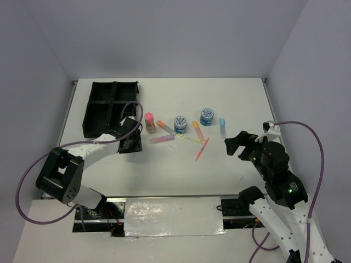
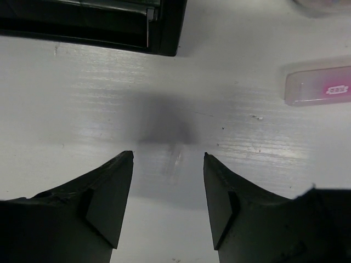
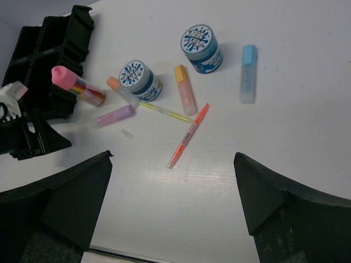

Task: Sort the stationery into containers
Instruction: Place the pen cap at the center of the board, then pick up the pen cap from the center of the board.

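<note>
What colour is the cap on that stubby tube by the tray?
Pink: the stubby tube's cap shows best in the right wrist view.

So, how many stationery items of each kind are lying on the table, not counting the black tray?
Round blue tins: 2
Short markers: 4
Thin pens: 2
Pink-capped tube: 1
Total: 9
</note>
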Motion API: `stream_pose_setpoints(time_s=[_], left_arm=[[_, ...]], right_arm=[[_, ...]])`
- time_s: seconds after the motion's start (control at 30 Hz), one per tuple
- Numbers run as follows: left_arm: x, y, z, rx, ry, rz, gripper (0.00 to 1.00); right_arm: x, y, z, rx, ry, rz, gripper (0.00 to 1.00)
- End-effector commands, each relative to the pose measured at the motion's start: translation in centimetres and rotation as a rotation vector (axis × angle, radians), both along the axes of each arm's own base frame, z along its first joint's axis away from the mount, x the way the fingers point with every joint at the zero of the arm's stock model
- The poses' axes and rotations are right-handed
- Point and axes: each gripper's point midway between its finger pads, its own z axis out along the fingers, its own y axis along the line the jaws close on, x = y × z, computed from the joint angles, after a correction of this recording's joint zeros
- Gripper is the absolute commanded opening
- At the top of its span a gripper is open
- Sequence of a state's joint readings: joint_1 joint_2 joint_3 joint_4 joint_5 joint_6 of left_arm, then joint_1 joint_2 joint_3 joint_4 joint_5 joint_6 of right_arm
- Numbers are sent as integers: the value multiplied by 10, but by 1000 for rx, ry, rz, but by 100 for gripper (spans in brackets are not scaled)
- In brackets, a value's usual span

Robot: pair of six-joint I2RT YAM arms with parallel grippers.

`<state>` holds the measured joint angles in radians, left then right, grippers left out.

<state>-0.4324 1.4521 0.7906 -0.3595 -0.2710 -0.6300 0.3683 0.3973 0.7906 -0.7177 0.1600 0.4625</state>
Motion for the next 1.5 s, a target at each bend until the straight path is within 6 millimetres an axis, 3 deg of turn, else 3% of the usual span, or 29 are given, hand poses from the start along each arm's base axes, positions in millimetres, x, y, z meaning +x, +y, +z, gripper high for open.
stream_pose_setpoints(time_s=[0.0,0.2,0.37,0.6,0.87,1.0,1.2,1.23,1.3,1.37,1.47], left_arm=[[5,-2,3,2,13,-21,66],[-7,-5,-2,-33,23,-40,68],[-15,-7,-18,-23,74,-50,67],[-22,1,-29,50,135,-23,49],[-32,-5,-40,87,187,-42,42],[-36,-6,-47,78,205,-42,29],[-40,-6,-52,74,219,-47,31],[-41,-6,-53,74,222,-53,27],[-42,-6,-54,75,225,-56,8],[-45,-7,-57,69,238,-63,0],[-47,-11,-58,55,238,-68,0]], right_arm=[[5,2,9,1,-39,9,100],[8,4,7,2,-36,10,100],[9,6,5,11,-30,17,100],[8,3,7,8,-38,4,100],[8,3,4,7,-32,2,100],[8,4,4,8,-31,5,100],[8,4,5,7,-30,8,100],[8,4,5,8,-30,8,100],[8,5,4,10,-29,10,100],[8,6,3,13,-27,16,100],[10,8,3,15,-27,21,100]])
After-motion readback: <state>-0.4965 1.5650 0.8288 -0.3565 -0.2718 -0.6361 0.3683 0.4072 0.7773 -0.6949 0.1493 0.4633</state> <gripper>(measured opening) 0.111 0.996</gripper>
